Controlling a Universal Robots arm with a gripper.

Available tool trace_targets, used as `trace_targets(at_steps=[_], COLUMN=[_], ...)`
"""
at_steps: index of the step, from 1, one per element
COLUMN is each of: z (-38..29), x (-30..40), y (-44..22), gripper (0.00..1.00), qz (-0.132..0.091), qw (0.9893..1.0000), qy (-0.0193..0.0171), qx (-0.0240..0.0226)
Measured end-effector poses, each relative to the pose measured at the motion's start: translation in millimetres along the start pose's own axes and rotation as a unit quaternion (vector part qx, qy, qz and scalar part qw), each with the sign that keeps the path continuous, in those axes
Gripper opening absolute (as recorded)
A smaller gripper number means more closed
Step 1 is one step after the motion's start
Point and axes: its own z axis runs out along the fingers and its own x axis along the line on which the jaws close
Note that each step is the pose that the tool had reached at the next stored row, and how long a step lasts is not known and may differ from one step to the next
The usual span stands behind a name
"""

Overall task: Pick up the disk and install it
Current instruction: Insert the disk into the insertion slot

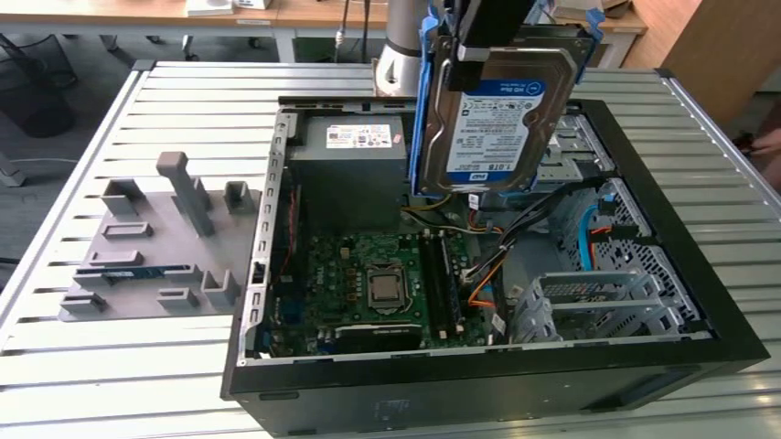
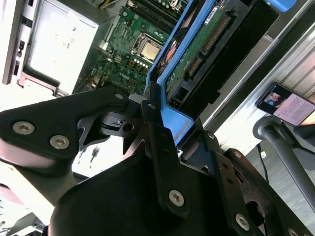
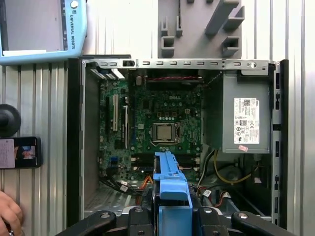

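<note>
Hanging upright above the open computer case (image 1: pixel 488 389) in the exterior view, the disk (image 1: pixel 507 110) shows its label, gripped at its upper end by the tool (image 1: pixel 491 41). In the second wrist view the fingers (image 2: pixel 160 142) of the tool (image 2: pixel 152 105) clamp the disk (image 2: pixel 197 54) by its blue edge, above the case's motherboard (image 2: pixel 133 44). In the first wrist view the disk (image 3: pixel 170 179) stands edge-on over the case interior.

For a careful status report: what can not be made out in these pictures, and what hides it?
Exterior view: the top edge cuts off the end effector holding the disk; the disk hides part of the metal bay behind it.
First wrist view: the disk is edge-on, both faces hidden; a hand is cut by the edge.
Second wrist view: the end effector covers the disk's end.
</note>
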Motion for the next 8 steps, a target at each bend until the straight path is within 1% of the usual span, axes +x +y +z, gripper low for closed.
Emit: trace_targets(at_steps=[2,5,6,8], z=[0.2,0.7,0.7,0.7], x=[4.8,7.1,7.4,7.4], y=[-0.1,-0.5,-1.3,-6.7], gripper=[0.36,0.36,0.36,0.36], qz=[0.0,0.0,0.0,0.0], qw=[1.0,1.0,1.0,1.0], qy=[0.0,0.0,0.0,0.0001], qx=[0.0,0.0,0.0,-0.0001])
